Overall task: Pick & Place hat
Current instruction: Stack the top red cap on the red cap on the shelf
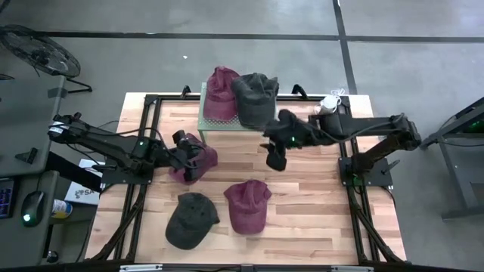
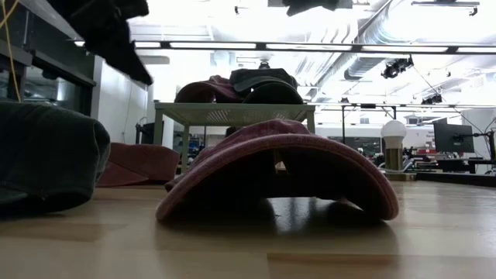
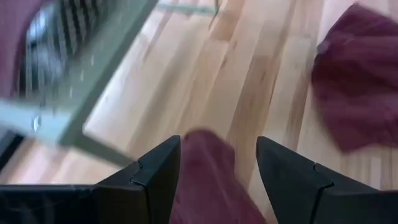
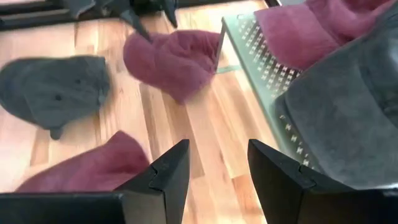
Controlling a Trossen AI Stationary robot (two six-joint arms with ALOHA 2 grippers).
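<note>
**A Red Hat About to Be Picked**

We see a green rack at the far edge of the wooden desk. It stands on thin legs, so the hats on it sit up high. We use this rack as our landmark.

Two hats lie on top of the rack: a red hat and a gray hat right beside it, touching. We think they go there because the rack is the spot where picked hats end up.

Left of the rack, just past its near corner, the left end effector hovers open above another red hat. In the left wrist view the red cloth sits between the two dark fingers, but the fingers are still open. The hat lies on the desk, which tells us it is not held yet. We think it will be gripped next so it can be carried over to the rack.

Right of the rack's near edge, the right end effector hovers above bare desk. In the right wrist view its fingers are spread apart with nothing between them. We think this arm waits for its turn.

Well in front of the rack, two more hats lie flat on the desk: a dark gray hat and a third red hat beside it. These are not picked yet.
</note>
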